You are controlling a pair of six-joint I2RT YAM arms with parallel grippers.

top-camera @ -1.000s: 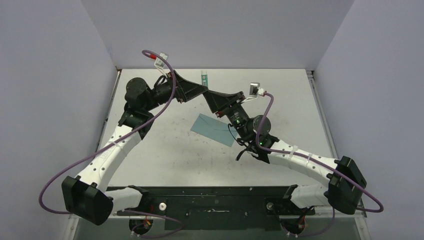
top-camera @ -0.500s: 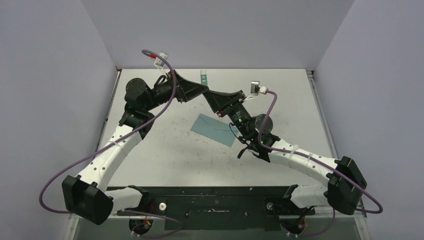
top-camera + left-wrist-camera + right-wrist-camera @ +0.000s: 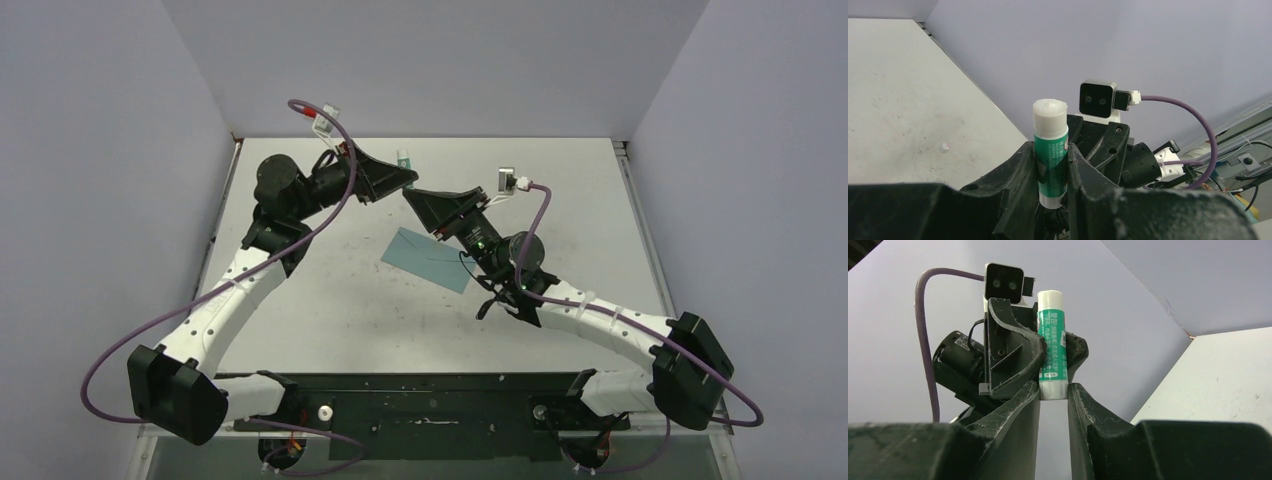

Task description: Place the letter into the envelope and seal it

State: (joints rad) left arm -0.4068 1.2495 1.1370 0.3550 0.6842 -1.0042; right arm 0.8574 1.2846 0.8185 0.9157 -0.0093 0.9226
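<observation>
The envelope (image 3: 430, 258) lies flat near the middle of the tabletop (image 3: 330, 320), closed and teal, with one long side turned toward 1 o'clock. Its 3 o'clock corner is covered by the right arm in the top view. It is not touched by either set of fingers.

Above the far half of the tabletop, at about 12 o'clock from the envelope, the two arms are brought tip to tip. A green-and-white glue stick (image 3: 1050, 150) is clamped by the left fingers (image 3: 1029, 161) around its green middle, with one white end left free. In the left wrist view its uncapped end, a lumpy white plug, is pointed up.

The right fingers (image 3: 1032, 401) are parted by a narrow gap, about as wide as the stick, and only the wall is seen through that gap. One white end of the stick is seen just at their tips. It is touched there.

In the top view the left fingers (image 3: 405, 177) are seen at 12 o'clock of the right fingers (image 3: 412, 196), very near them. A small pale piece (image 3: 944, 147) lies on the tabletop at 9 o'clock of the stick in the left wrist view.
</observation>
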